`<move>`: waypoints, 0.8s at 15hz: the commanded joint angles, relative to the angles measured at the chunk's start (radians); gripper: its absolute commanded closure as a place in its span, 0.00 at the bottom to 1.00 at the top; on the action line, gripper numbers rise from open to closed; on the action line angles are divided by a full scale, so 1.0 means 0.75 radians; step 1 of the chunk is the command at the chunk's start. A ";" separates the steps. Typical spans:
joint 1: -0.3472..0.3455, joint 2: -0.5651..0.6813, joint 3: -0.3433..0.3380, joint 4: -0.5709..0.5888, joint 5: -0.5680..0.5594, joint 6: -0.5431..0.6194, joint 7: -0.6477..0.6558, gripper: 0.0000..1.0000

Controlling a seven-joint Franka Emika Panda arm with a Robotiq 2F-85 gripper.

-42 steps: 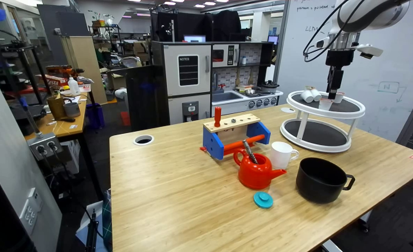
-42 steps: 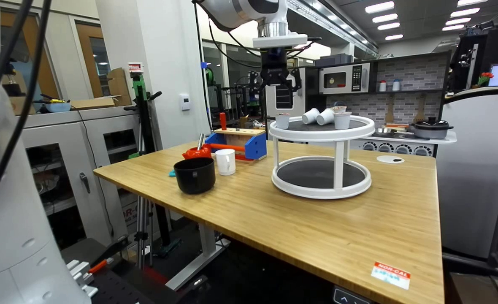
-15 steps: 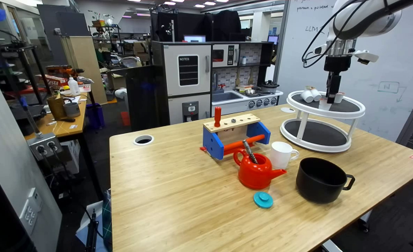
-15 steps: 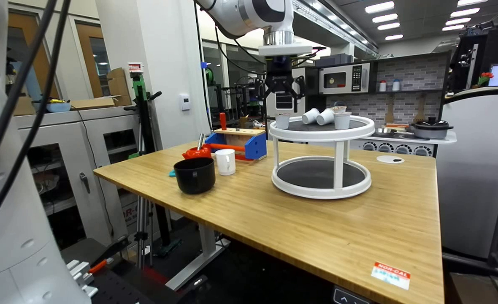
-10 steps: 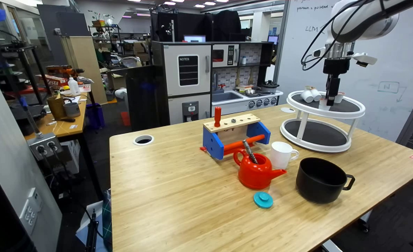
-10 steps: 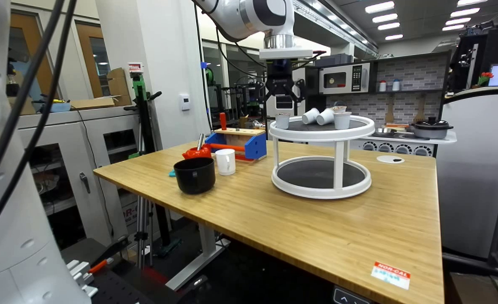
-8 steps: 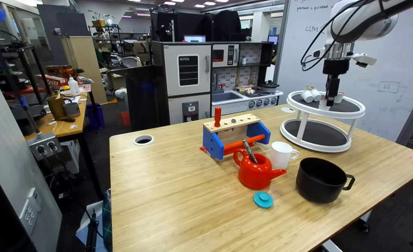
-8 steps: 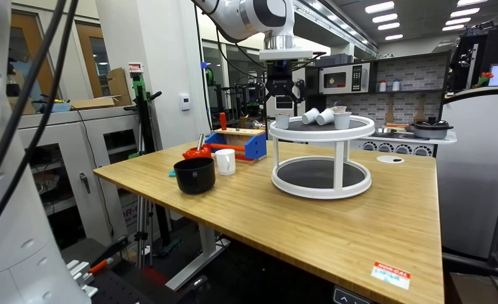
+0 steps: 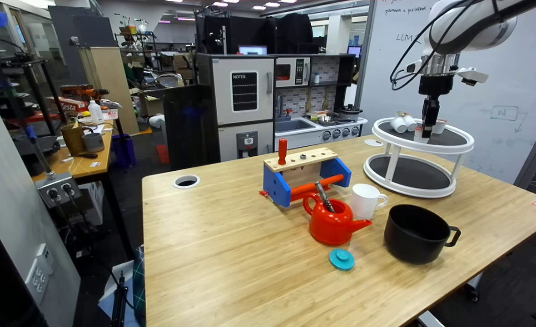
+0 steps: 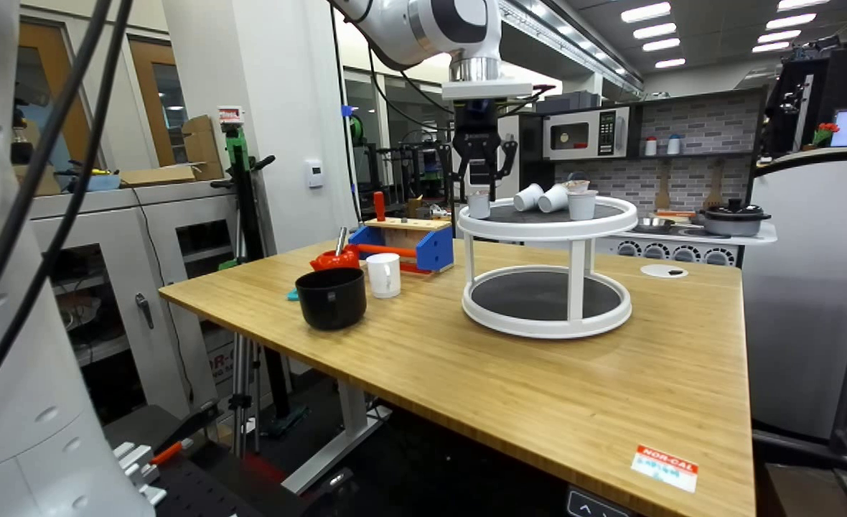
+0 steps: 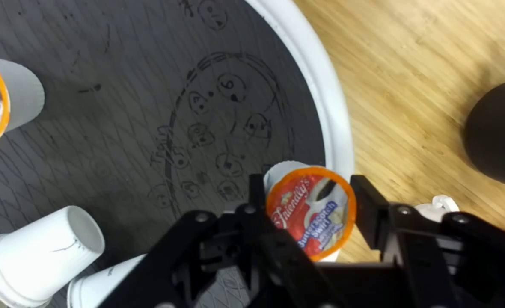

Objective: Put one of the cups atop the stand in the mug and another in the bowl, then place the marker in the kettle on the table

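The large two-tier stand [image 10: 547, 230] with white rims shows in both exterior views. Several small white cups are on its dark top. One upright cup [image 11: 311, 211] with an orange-rimmed red lid stands near the edge. My gripper [image 11: 308, 192] is low over the stand, its fingers closed in against both sides of this cup. The cup still appears to rest on the stand. The white mug [image 9: 365, 200] stands on the table beside the red kettle [image 9: 330, 227]. The marker [image 9: 324, 196] leans out of the kettle. The black bowl [image 9: 416, 236] is in front of the mug.
Two cups [image 10: 540, 198] lie on their sides and another cup [image 10: 581, 205] stands on the stand top. A blue and red block rack [image 9: 306, 175] is behind the kettle. A teal lid [image 9: 341, 259] lies on the table near the kettle.
My gripper has come down to the upright cup. In the last half second its fingers have closed in on the cup, which has shifted very slightly.
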 commanded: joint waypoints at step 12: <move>-0.026 -0.134 -0.007 -0.074 -0.017 -0.024 -0.029 0.77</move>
